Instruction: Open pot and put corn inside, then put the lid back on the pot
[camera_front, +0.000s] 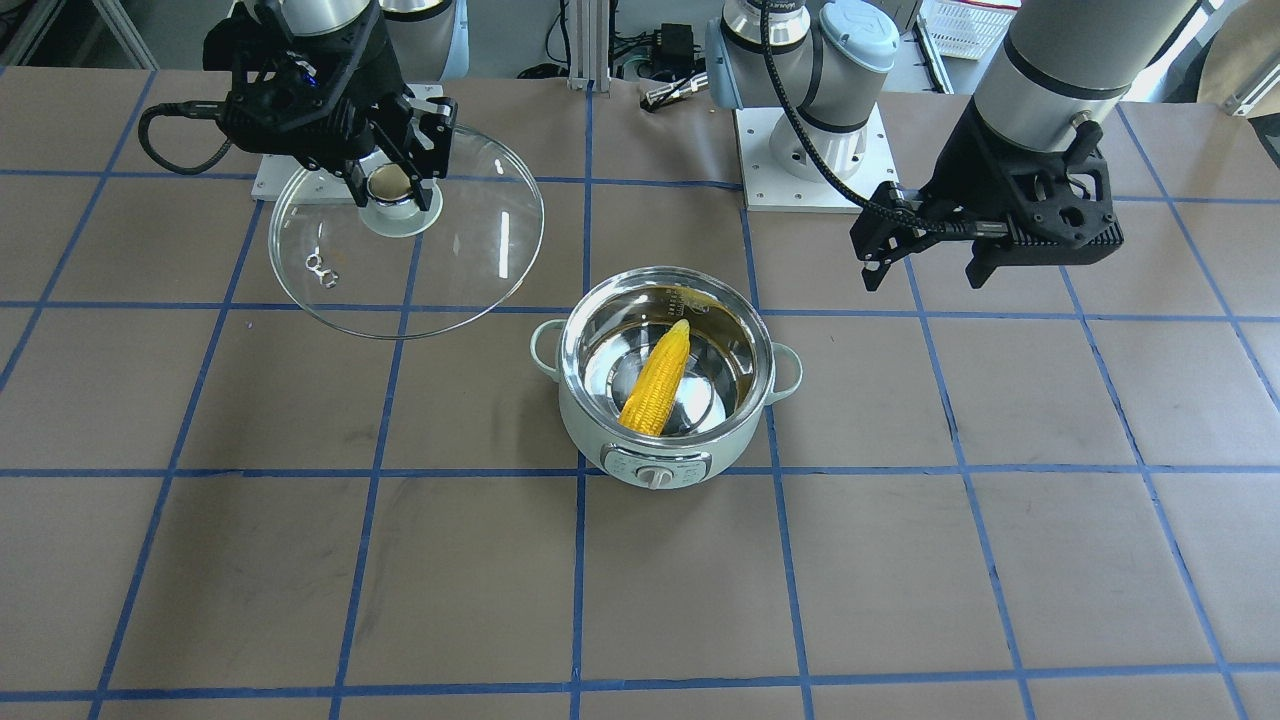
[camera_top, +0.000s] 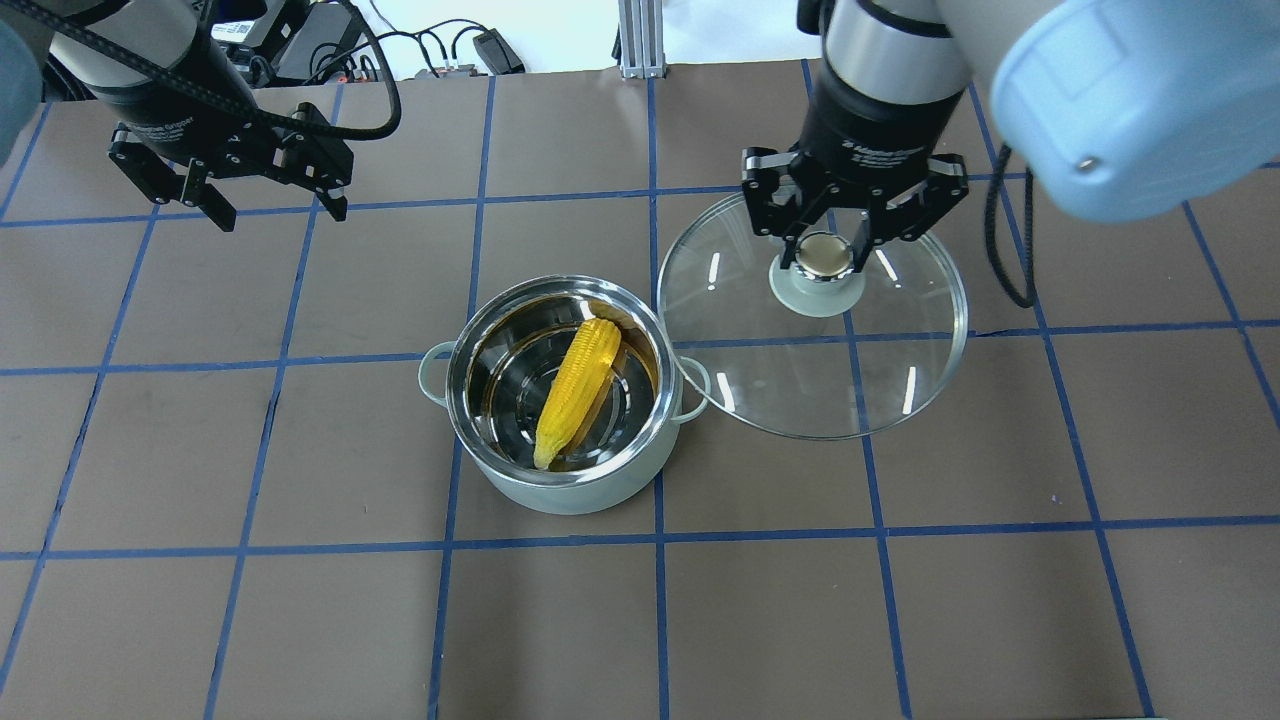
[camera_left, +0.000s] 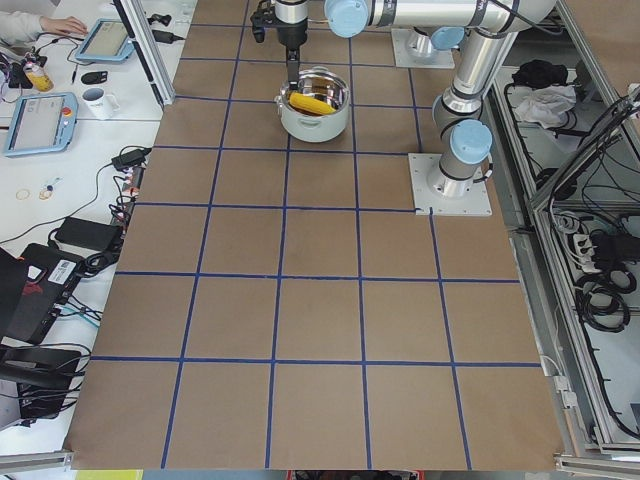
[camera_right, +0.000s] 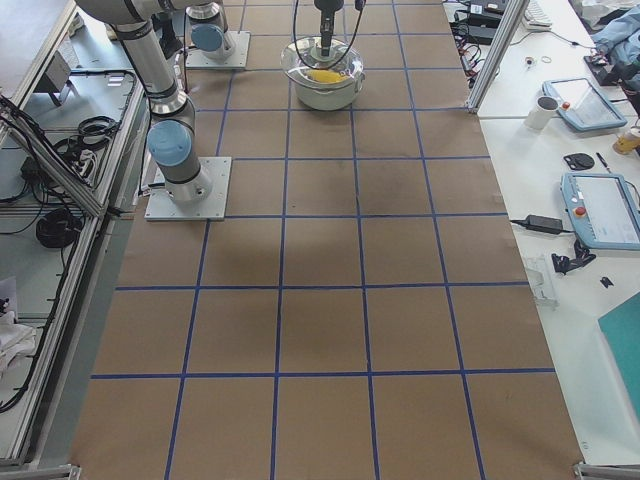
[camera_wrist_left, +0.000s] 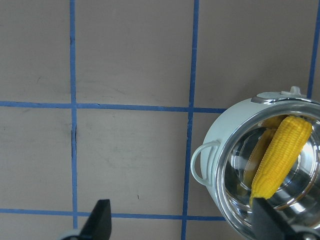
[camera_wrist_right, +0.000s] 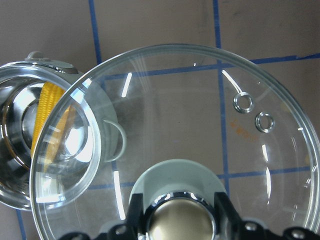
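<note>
The mint-green pot stands uncovered at mid-table. The yellow corn lies slanted inside it against the steel wall. My right gripper is shut on the beige knob of the glass lid and holds it in the air beside the pot, its rim over the pot's side handle. My left gripper is open and empty, raised away from the pot. The left wrist view shows the pot with the corn; the right wrist view shows the lid.
The brown table carries a blue tape grid. The arms' white base plates and cables sit along the robot-side edge. Operators' desks with tablets flank the table in the side views.
</note>
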